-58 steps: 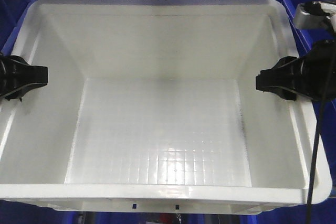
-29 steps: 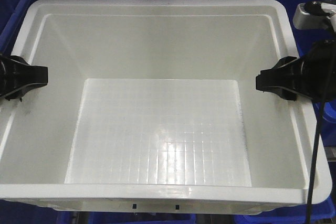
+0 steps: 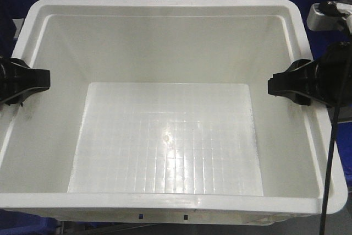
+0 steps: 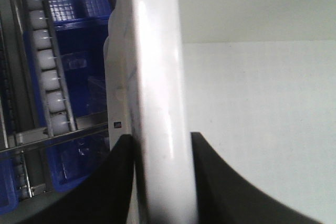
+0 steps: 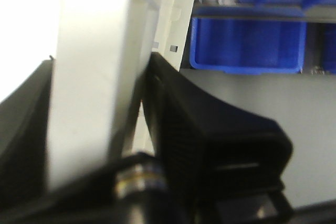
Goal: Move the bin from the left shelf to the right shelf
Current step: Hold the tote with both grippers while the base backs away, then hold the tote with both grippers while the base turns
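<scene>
As it spans the gap between our grippers, the large white rectangular plastic bin (image 3: 165, 42) is grasped at both side rims, left gripper (image 3: 25, 81) clenched on one, right gripper (image 3: 294, 85) on the other. Just beyond our left fingers (image 4: 118, 187) run roller rails (image 4: 47, 77); beyond our right fingers (image 5: 210, 145), grey floor (image 5: 252, 93), then a dark blue plastic bin (image 5: 247, 45).
</scene>
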Controlling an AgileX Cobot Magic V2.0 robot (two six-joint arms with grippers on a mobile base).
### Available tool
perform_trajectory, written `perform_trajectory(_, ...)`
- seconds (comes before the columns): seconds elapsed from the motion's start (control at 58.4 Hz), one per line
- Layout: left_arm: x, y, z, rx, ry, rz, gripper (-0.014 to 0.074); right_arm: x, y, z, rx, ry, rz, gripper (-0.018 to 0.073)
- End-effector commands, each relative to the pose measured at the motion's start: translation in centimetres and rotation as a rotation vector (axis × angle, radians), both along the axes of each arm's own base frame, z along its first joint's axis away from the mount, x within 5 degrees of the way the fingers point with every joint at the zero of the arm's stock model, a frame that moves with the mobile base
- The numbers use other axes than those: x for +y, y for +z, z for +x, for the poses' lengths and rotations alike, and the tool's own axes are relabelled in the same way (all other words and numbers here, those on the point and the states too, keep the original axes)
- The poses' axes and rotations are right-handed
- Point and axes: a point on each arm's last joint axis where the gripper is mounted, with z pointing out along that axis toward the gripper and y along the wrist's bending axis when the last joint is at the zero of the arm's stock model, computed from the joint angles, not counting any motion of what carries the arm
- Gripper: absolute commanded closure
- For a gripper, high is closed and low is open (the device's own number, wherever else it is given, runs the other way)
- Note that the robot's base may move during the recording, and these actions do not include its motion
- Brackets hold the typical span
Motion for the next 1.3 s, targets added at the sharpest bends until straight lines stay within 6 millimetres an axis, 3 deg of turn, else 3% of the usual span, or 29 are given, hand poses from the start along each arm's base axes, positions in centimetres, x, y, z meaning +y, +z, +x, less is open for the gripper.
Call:
perform_trajectory(0.0,-0.28,2.88,-0.28,-0.182,-0.014,-0.054,0.0596,-0.03,2.54,-0.09,-0.155,-0.009,0.045,0.0564)
perform_trajectory(1.285,-0.28,2.88,-0.28,-0.182,-0.014,-0.054,0.0596,-0.02,2.52,-0.10,-0.153,-0.009,0.045,0.0564)
